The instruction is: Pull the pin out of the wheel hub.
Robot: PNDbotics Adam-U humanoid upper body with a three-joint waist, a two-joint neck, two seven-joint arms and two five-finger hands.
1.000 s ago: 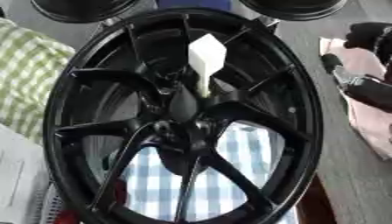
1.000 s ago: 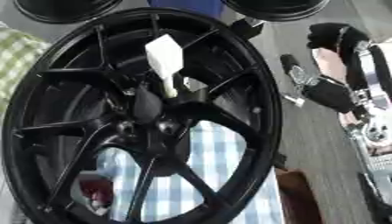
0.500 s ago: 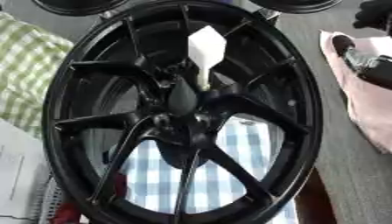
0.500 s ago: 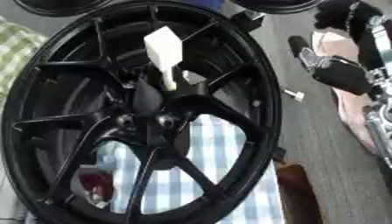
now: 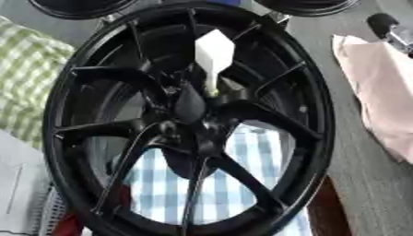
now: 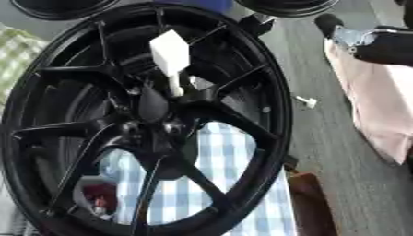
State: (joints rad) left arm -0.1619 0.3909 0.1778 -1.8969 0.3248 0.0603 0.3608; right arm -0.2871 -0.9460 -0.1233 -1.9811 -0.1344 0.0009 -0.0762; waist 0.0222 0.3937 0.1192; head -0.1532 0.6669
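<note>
A black spoked wheel (image 5: 97,115) fills both views and lies over a blue-and-white checked cloth (image 5: 234,184). A white pin (image 5: 214,57) with a blocky head stands upright in the hub (image 5: 193,108), just above the centre cap. Nothing touches the pin. My right hand (image 6: 379,44), black with silver joints, shows at the upper right edge, over a pink cloth and well clear of the wheel's rim. My left hand is in neither view.
A pink cloth (image 6: 371,106) lies to the right of the wheel, a green checked cloth (image 5: 28,69) to its left. A small white piece (image 6: 306,101) lies on the grey table. Two more black wheels (image 6: 286,5) sit at the far edge. A brown block (image 6: 310,203) is at lower right.
My right hand has drawn back up, away from the wheel's rim. The pin still stands in the hub. The camera has shifted a little.
</note>
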